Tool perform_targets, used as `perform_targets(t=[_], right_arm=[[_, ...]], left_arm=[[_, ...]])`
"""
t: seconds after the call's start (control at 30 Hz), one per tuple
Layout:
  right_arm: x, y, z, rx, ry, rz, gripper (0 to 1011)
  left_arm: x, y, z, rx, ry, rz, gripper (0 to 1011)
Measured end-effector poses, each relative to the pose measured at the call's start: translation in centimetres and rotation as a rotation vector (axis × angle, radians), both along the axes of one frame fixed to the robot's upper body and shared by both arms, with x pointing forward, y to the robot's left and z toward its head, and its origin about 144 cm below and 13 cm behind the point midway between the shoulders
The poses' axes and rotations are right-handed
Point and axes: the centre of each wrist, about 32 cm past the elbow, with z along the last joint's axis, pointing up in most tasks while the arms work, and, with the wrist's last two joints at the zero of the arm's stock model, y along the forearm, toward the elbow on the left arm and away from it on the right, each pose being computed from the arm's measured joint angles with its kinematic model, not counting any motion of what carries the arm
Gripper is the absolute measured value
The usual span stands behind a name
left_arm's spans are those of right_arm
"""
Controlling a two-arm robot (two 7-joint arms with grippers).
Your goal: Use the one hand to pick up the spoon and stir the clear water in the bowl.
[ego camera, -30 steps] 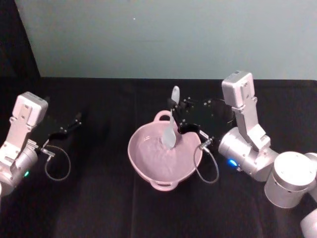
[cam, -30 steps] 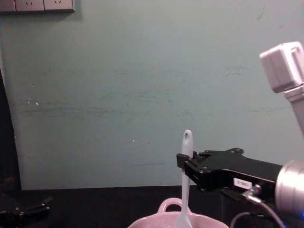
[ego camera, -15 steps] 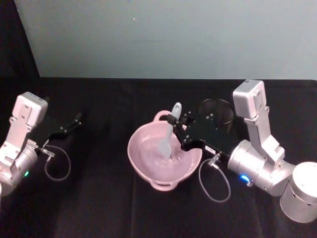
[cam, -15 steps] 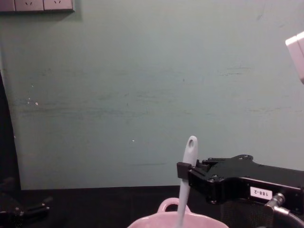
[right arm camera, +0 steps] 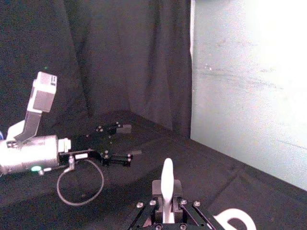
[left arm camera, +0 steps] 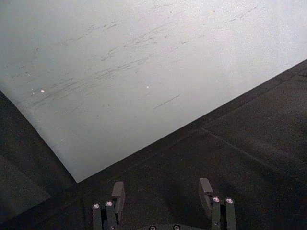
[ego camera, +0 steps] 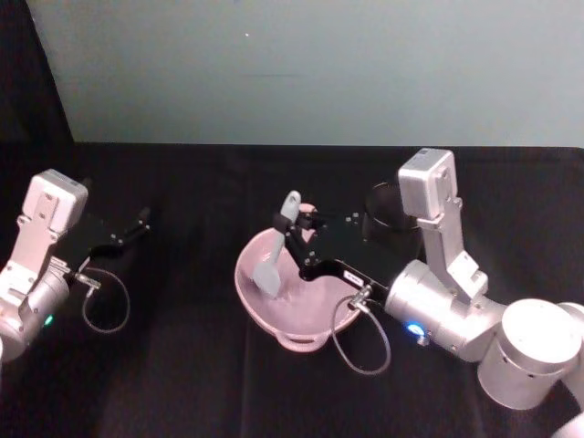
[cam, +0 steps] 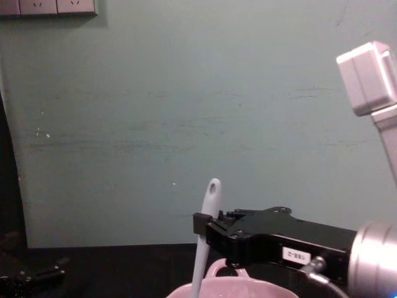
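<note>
The pink bowl sits near the middle of the black-draped desk, its loop handles toward the front and the back. The white spoon stands tilted in it, blade down against the bowl's left inner side and handle tip leaning up and away; I cannot tell whether water covers the blade. The right claw is clenched on the spoon's handle above the bowl. Just behind that arm stands a black mesh cup, contents hidden. The left claw lies released, well to the left. Behind the desk are a pale green wall and a black curtain.
</note>
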Motion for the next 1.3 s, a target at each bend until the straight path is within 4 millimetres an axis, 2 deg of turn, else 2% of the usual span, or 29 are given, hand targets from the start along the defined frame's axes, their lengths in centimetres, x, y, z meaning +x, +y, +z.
perform_targets(t=[0.33,0.7,0.9,1.13,1.3], right_arm=[[2.1,1.4,-1.3,0.014,-0.065,-0.083,111],[3.0,0.6,-1.6,-0.027,-0.102,-0.176,112],[2.5,-0.9,-1.2,-0.052,-0.106,-0.204,112],[0.7,-2.2,-0.5,-0.049,-0.08,-0.175,112],[-0.6,-2.5,-0.1,-0.035,-0.052,-0.135,112]], left_arm=[[0.0,0.0,0.0,0.0,0.0,0.0,1011],[0.0,0.0,0.0,0.0,0.0,0.0,1011],[0.0,0.0,0.0,0.0,0.0,0.0,1011],[0.0,0.0,0.0,0.0,0.0,0.0,1011],[0.0,0.0,0.0,0.0,0.0,0.0,1011]])
